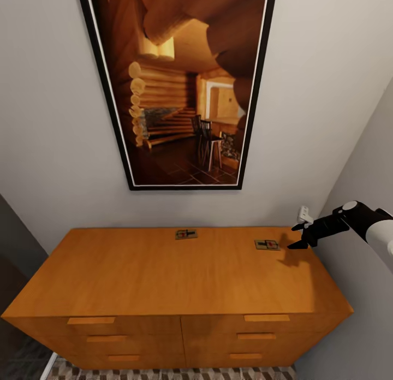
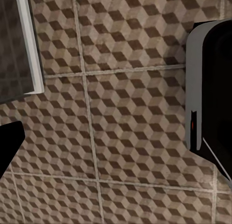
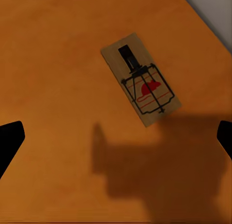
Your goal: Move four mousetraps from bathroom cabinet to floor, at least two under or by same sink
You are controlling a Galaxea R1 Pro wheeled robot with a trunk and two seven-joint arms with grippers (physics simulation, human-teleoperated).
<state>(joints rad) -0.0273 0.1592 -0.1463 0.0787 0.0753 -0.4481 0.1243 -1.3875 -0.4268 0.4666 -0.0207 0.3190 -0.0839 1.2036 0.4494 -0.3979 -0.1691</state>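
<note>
- Head view: two mousetraps lie flat on the cabinet (image 1: 164,271) top near its back edge, by the wall. One mousetrap (image 1: 186,234) sits about mid-width; the other mousetrap (image 1: 267,244) lies towards the right end.
- The right gripper (image 1: 297,235) hovers just beside that right-hand trap, above the cabinet's back right corner, apparently lined up for a pick from above.
- Right wrist view: this trap (image 3: 141,79) lies ahead of the fingers and off their centre line. The fingertips (image 3: 9,139) sit wide apart at the frame edges, holding nothing.
- Left wrist view: the bathroom floor (image 2: 121,103) tiles lie below; I cannot tell that gripper's state.
</note>
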